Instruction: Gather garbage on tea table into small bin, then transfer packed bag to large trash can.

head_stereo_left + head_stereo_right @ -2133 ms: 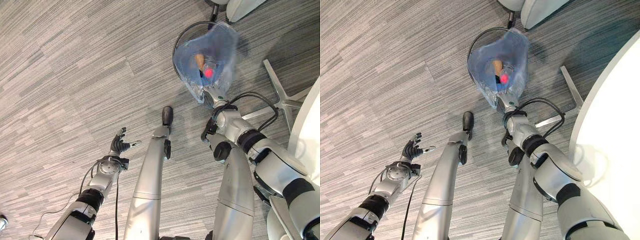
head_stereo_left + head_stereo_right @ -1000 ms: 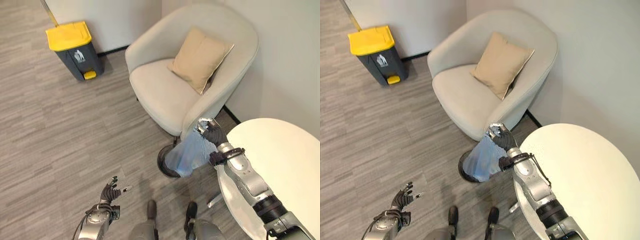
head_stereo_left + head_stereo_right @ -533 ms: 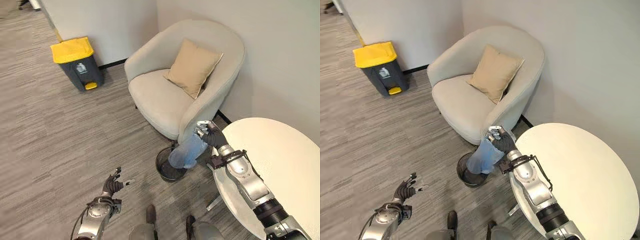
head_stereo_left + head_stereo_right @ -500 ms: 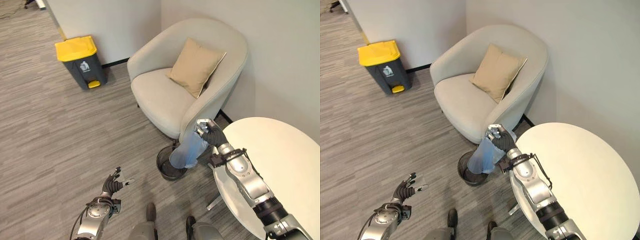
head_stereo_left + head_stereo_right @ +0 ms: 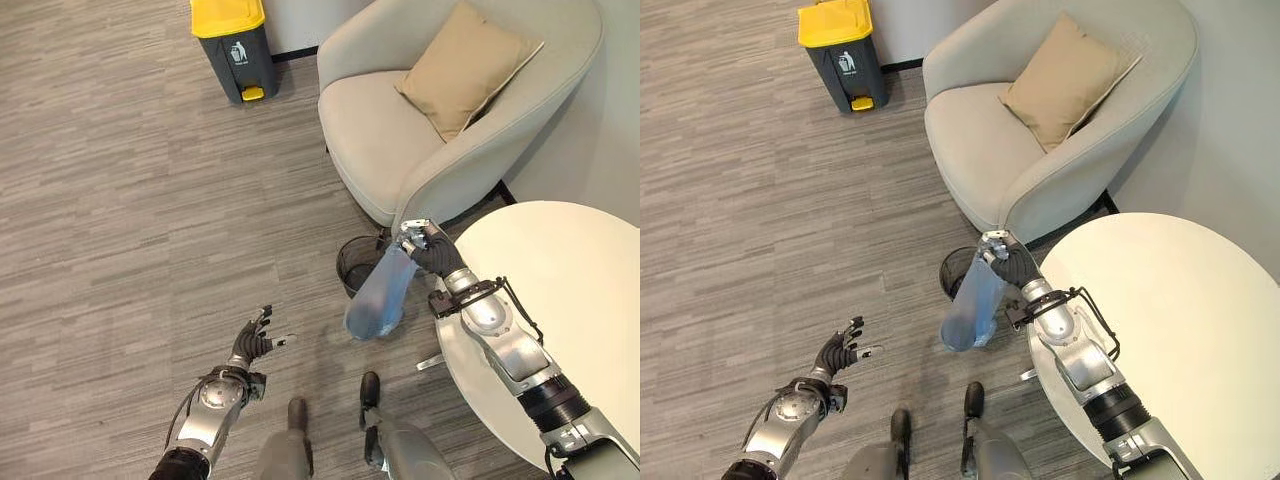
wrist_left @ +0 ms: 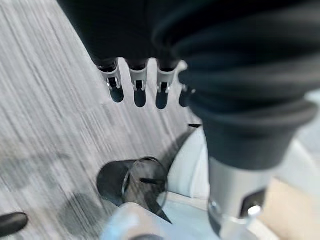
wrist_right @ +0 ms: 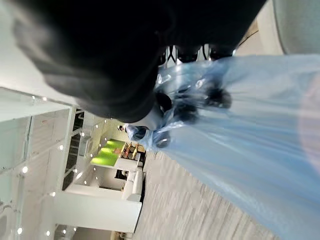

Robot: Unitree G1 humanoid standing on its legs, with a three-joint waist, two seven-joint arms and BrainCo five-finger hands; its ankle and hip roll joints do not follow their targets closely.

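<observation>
Bag [image 5: 379,298] contents hidden

Right hand [image 5: 1008,266] raised with fingers curled shut; left hand [image 5: 252,345] low, fingers spread.

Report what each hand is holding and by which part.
The right hand grips the blue bag by its gathered top, so it hangs. The left hand is open, holding nothing.

The robot hand [image 7: 192,107] grips the gathered pale blue bag [image 7: 250,140].
</observation>
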